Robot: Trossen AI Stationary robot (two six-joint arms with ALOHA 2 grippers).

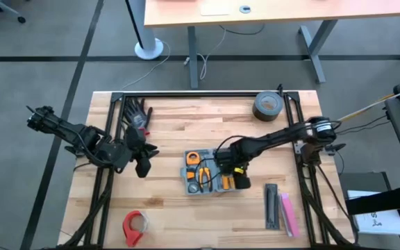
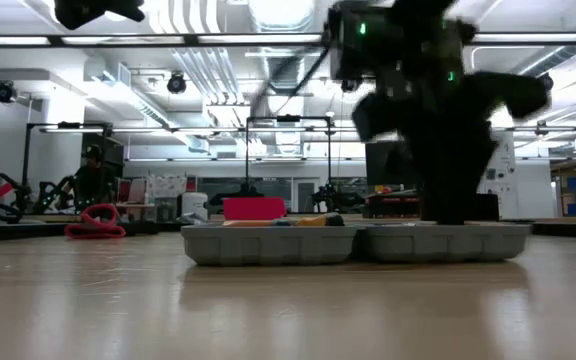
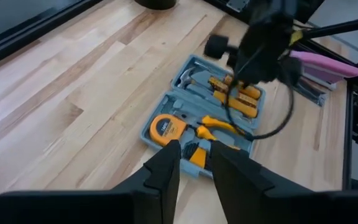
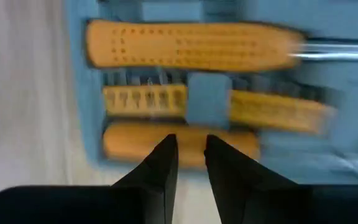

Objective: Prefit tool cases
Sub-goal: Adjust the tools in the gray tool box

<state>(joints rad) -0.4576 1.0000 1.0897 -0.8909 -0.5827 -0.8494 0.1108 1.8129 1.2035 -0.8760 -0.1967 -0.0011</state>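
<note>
right hand [image 1: 236,175] over wooden table [image 1: 186,125]

One flat blue-grey plastic tool case [image 1: 207,173] lies open on the wooden table [image 1: 186,125] — holding one round orange tape measure [image 1: 194,158] among its orange-handled tools. Around the case: one grey tape roll [image 1: 268,105], one red tape roll [image 1: 135,226], one black bar [image 1: 272,206] — and one pink bar [image 1: 288,214]. Two dark arms reach in.
</note>
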